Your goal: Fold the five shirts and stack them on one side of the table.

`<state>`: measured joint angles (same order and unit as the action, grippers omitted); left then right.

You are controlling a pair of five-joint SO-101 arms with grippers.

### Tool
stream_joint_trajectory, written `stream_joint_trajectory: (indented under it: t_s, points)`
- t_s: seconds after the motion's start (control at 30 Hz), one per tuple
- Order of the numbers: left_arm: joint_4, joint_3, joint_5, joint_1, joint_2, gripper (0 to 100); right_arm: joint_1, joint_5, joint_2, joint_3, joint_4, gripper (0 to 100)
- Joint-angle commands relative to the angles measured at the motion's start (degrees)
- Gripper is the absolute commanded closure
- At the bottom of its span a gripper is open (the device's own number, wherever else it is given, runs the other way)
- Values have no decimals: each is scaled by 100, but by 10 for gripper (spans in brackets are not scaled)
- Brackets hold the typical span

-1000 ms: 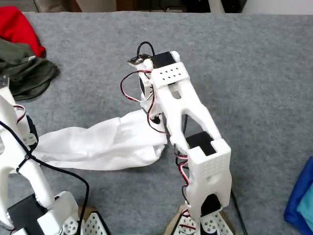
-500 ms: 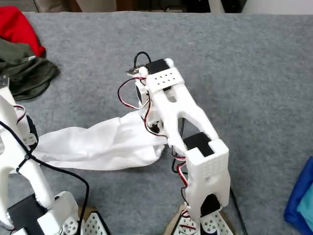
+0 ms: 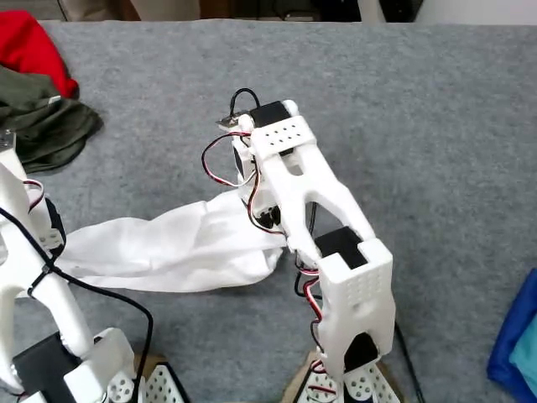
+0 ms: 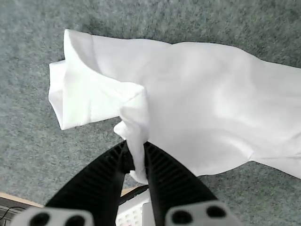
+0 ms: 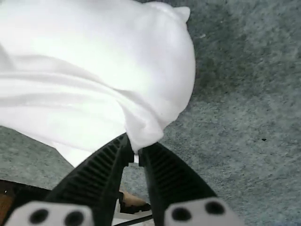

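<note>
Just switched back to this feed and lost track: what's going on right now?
Both arms hold the white shirt: the left gripper and right gripper are each shut on a pinch of cloth at opposite ends. It lies bunched on the grey table, not yet folded. A red garment and a green garment sit heaped in a far corner.

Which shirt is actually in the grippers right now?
The white shirt, strung out between the arms: the left gripper and right gripper each pinch a fold. The red shirt, dark green shirt and blue shirt lie untouched at the edges.
</note>
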<state>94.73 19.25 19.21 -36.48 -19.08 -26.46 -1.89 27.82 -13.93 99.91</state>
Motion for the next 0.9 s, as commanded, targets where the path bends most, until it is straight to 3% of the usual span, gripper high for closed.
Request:
stream_joint_trajectory:
  t_s: [0.0,0.33,0.7,0.87]
  points:
    - [-18,-9,18,0,-207,980,-48,-325,-497,-119,9,994]
    - [88,-976,9,18,-207,980,295,-360,-1429,-1824,211,994]
    - [396,-4211,-993,70,-207,980,1341,-352,-2633,-4514,176,994]
    - [396,-5363,-1081,70,-207,980,1587,114,-3090,-5895,176,994]
